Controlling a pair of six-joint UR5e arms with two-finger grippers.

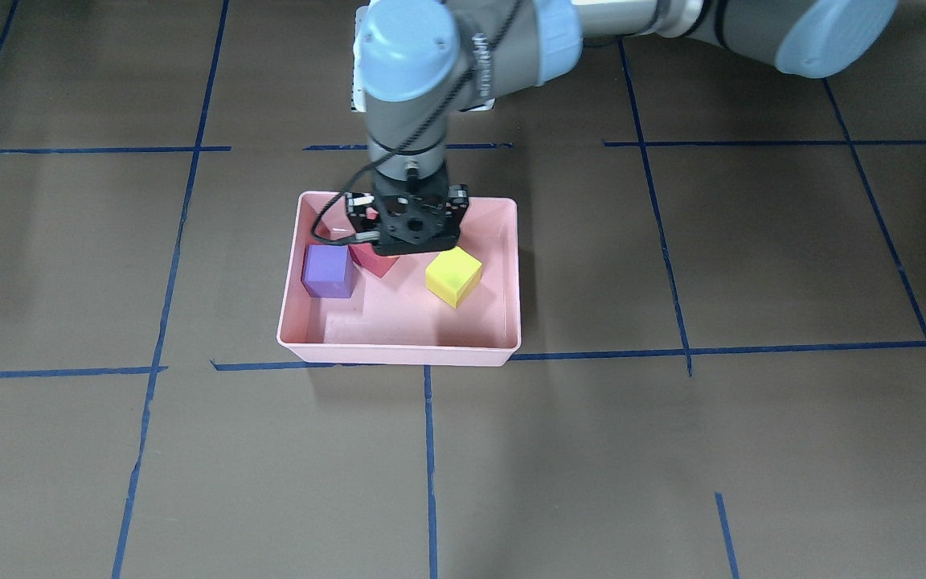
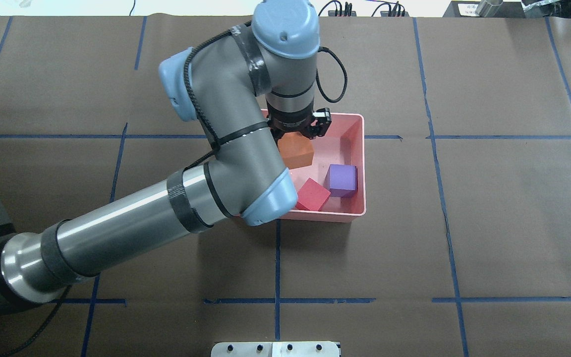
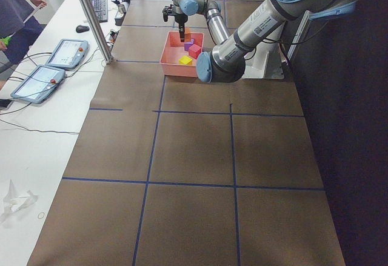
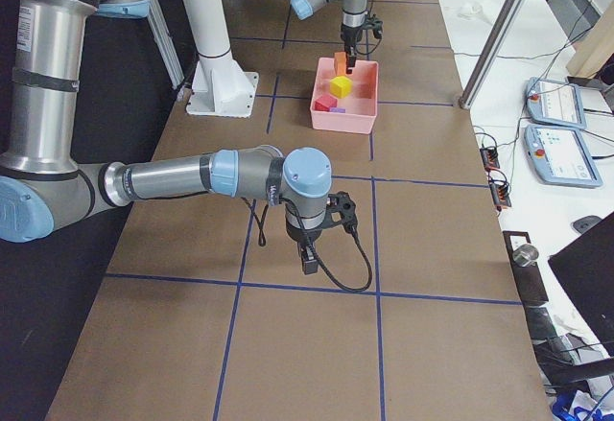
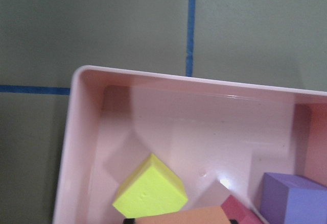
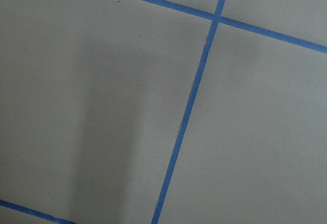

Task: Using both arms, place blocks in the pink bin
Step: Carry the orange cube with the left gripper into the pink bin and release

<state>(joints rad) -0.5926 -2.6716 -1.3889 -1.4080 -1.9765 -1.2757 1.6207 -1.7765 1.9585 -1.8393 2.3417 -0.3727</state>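
The pink bin [image 2: 360, 166] stands mid-table. In it lie the purple block [image 2: 342, 179], the red block [image 2: 313, 194] and the yellow-green block [image 1: 453, 275]. My left gripper [image 2: 296, 139] hangs over the bin's inside, shut on the orange block [image 2: 296, 151], held well above the floor. In the left wrist view the orange block [image 5: 179, 216] shows at the bottom edge, below the yellow-green block [image 5: 150, 191]. My right gripper [image 4: 309, 266] hovers over bare table far from the bin [image 4: 347, 105]. I cannot tell whether it is open or shut.
The brown table cover carries a grid of blue tape lines. A white pedestal base [image 4: 221, 85] stands near the robot. A side table with tablets [image 3: 63, 54] and a metal pole [image 3: 91, 17] runs along the operators' side, where a person [image 3: 15, 11] stands.
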